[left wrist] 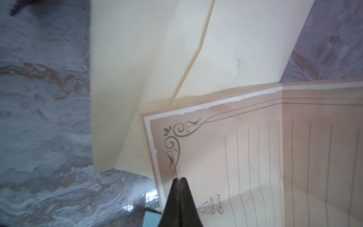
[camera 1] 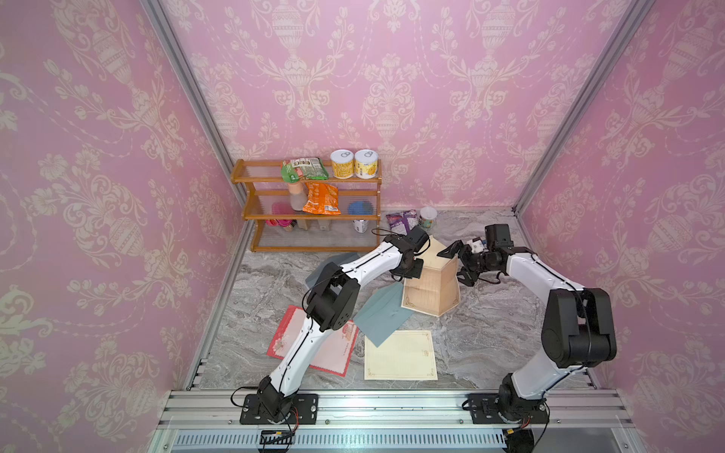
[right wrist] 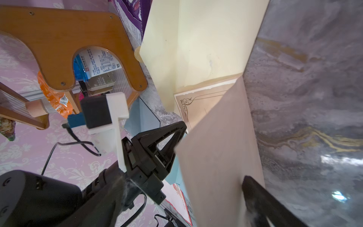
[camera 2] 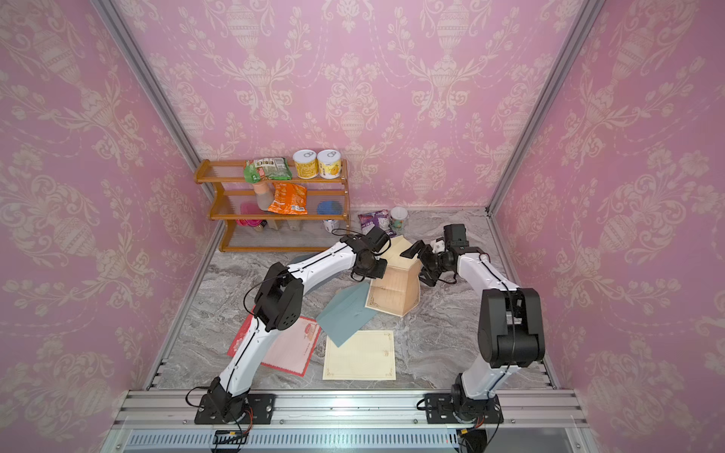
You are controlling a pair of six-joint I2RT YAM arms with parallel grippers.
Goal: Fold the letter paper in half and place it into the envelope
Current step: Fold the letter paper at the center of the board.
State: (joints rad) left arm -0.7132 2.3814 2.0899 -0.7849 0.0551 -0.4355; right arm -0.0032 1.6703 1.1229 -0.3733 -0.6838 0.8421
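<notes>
Our left gripper (left wrist: 180, 179) pinches the edge of the tan lined letter paper (camera 1: 429, 292), which stands creased like a tent on the veined marble table (camera 1: 490, 333), overlapping the smooth cream envelope (left wrist: 147, 68); our right gripper (camera 1: 458, 263) spreads its jaws beside it.

White curved arm links (camera 1: 372, 261), black joint housings (camera 1: 576, 329), thin black cables (right wrist: 48, 156), black triangular jaws, bolted base plates (camera 1: 306, 408)

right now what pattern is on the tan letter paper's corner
A dark swirling flourish on the letter paper, beside ruled lines; clearest in the left wrist view.
</notes>
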